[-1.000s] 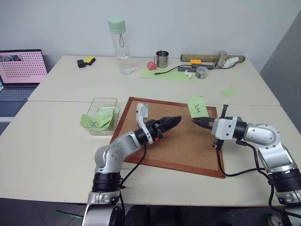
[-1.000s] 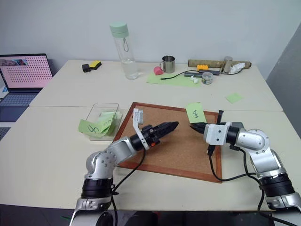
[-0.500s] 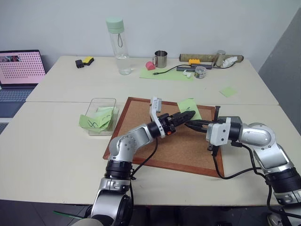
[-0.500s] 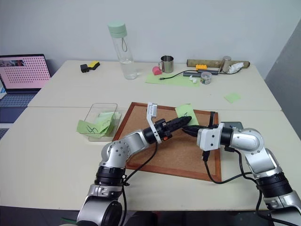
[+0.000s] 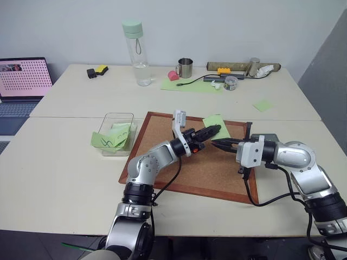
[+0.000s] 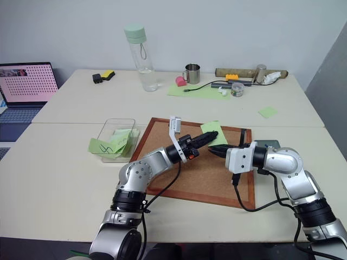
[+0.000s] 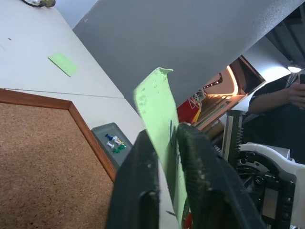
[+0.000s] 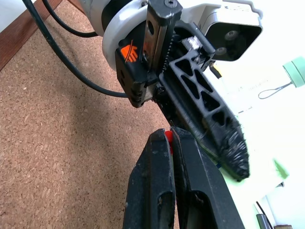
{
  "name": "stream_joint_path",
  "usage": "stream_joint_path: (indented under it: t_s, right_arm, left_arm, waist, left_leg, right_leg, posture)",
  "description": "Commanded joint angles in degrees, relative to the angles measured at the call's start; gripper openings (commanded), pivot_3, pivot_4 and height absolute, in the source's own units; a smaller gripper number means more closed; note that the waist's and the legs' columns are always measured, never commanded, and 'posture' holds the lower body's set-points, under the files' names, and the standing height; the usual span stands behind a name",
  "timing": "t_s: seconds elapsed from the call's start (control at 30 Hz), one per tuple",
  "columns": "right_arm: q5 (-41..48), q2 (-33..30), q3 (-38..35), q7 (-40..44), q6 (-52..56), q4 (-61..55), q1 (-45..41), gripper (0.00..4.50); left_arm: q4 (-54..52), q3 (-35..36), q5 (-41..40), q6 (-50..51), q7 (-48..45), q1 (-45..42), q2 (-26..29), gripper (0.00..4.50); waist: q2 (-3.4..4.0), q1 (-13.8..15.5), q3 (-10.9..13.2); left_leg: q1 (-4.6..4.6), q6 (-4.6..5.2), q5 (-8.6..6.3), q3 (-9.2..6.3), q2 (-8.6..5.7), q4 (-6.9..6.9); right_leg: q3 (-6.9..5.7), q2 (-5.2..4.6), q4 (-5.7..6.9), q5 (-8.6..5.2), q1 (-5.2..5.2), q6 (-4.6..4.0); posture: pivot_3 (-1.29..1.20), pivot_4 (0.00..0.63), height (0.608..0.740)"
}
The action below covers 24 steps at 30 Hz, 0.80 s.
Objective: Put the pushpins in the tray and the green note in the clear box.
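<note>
1. Pale tables (image 5: 65,162) were seen pushed together, with a wood-framed corkboard (image 5: 179,162) near the front edge.
2. Left gripper (image 5: 216,130) was closing on the green note (image 5: 218,123), held upright over the corkboard's far side; a small gap between the fingers was seen in the left wrist view (image 7: 159,114).
3. Right gripper (image 5: 215,143) was fully closed just beside it, with a red pushpin (image 8: 166,138) nipped between the fingers.
4. The tray (image 7: 112,143) was seen beyond the board's right edge, with more pushpins (image 7: 114,142) in it.
5. The clear box (image 5: 116,132) was placed left of the corkboard, with squiggled green notes (image 5: 111,140) inside.
6. A laptop (image 5: 24,81) and bottle (image 5: 136,51) were noted further back.
</note>
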Motion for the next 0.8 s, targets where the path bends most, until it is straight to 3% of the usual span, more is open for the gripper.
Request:
stream_joint_path:
  t_s: [0.03,0.3,0.57,0.8]
  right_arm:
    - [2.3,0.3,-1.2,-0.4,0.2,-2.5,-0.7,0.0]
    - [6.6,-0.5,-4.5,-1.0,3.8,-5.7,0.9,0.0]
    - [7.1,-5.0,-15.0,-8.1,23.3,-0.5,5.8,0.0]
    - [5.5,-5.9,-18.1,-13.8,35.8,8.5,6.7,0.0]
  left_arm:
    - [0.3,-1.3,3.1,-3.5,0.3,0.2,-0.1,0.0]
    - [5.0,-1.4,8.0,-8.4,1.7,0.4,-1.0,0.0]
    - [-0.1,-0.4,7.7,-8.7,2.5,1.0,-0.3,0.0]
    - [-7.8,-2.6,8.5,-7.7,2.6,3.8,1.8,0.0]
  waist:
    - [0.0,0.0,0.0]
    - [0.0,0.0,0.0]
    - [-0.02,0.5,0.0]
    - [-0.01,0.5,0.0]
  left_leg:
    - [0.0,0.0,0.0,0.0,0.0,0.0]
    - [-0.01,0.0,0.0,-0.01,0.0,-0.01]
    - [-0.05,0.01,-0.01,0.0,-0.01,0.04]
    - [-0.04,0.01,-0.01,0.03,0.0,-0.02]
  right_leg:
    - [0.0,0.0,0.0,0.0,0.0,0.0]
    - [-0.01,0.0,0.0,0.0,-0.01,0.0]
    - [0.02,-0.01,0.0,0.01,0.0,0.01]
    - [0.04,0.0,0.02,0.01,-0.01,0.01]
  posture:
    - [0.0,0.15,0.74]
    - [0.0,0.15,0.74]
    - [0.0,0.15,0.74]
    - [0.0,0.15,0.74]
